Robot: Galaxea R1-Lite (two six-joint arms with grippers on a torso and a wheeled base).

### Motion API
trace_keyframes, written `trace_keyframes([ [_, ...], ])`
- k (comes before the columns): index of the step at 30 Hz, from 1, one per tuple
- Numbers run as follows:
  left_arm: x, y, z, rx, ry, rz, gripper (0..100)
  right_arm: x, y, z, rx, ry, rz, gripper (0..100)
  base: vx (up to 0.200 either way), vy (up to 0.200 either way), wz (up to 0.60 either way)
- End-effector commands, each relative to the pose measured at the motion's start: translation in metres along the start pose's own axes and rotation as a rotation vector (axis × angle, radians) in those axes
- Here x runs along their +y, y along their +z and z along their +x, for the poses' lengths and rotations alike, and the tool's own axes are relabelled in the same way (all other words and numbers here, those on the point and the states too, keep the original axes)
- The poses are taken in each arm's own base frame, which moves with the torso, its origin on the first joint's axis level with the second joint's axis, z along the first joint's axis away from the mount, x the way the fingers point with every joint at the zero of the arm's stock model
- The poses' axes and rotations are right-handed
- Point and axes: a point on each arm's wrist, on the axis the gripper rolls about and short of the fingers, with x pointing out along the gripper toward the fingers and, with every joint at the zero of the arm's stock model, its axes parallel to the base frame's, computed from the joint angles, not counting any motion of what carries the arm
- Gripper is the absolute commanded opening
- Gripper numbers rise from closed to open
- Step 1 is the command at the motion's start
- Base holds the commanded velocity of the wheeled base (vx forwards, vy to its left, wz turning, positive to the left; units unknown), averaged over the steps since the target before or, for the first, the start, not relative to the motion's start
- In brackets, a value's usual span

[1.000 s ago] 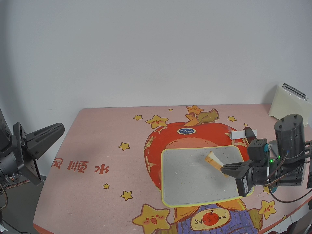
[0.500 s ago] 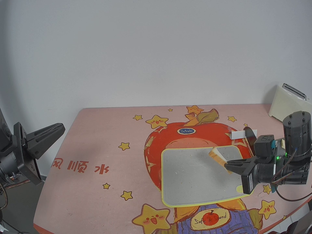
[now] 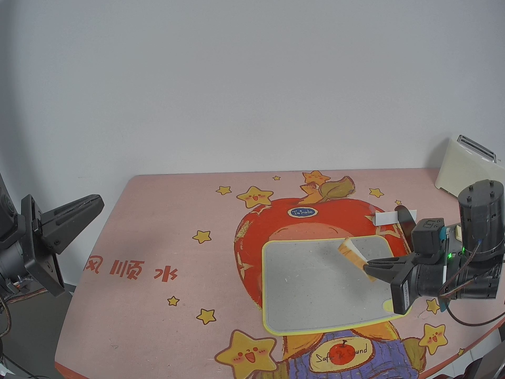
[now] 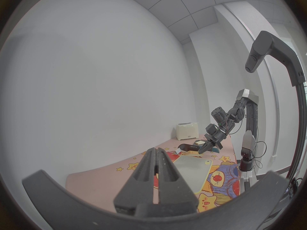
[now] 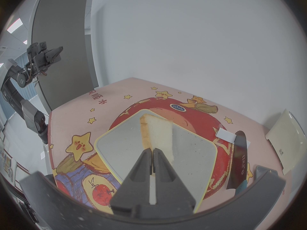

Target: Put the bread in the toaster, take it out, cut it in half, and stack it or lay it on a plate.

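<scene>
I have my right claw (image 3: 369, 268) gripping the bread (image 3: 351, 253) over the cutting board (image 3: 310, 290); my left claw (image 3: 98, 202) sits closed beside the table's (image 3: 158, 227) left edge.

Robot test room dressed as a kitchen corner. A table (image 3: 158, 238) printed with cartoon stars and an apple stands against a bare white wall (image 3: 252, 80). The kitchen props, seen from the head camera, are a white toaster (image 3: 465, 172) at the table's 2 o'clock corner, a grey cutting board (image 3: 310, 285) toward 4 o'clock, and a dark knife (image 5: 238, 158) at the board's 2 o'clock. Suspended ceiling panels (image 4: 179, 7), a strip light (image 5: 14, 25) and a plain grey partition (image 5: 60, 42) beyond the table's 9 o'clock edge mark an institutional interior.
</scene>
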Motion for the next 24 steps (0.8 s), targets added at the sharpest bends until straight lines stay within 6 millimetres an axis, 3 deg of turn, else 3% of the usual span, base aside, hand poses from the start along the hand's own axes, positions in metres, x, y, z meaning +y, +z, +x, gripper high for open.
trace_keyframes([
  [1,0.0,0.0,0.0,0.001,-0.002,-0.001,0,0.0,-0.001,0.001,0.004,0.0,-0.002,0,0.0,-0.2,0.0],
  [18,0.0,-0.002,0.0,0.007,0.0,0.002,0,-0.001,0.001,-0.005,-0.018,-0.022,-0.001,0,0.0,-0.2,0.0],
  [24,0.0,-0.002,0.0,0.008,0.0,0.003,0,-0.001,0.003,-0.011,-0.041,-0.022,0.002,0,0.0,0.0,0.0],
])
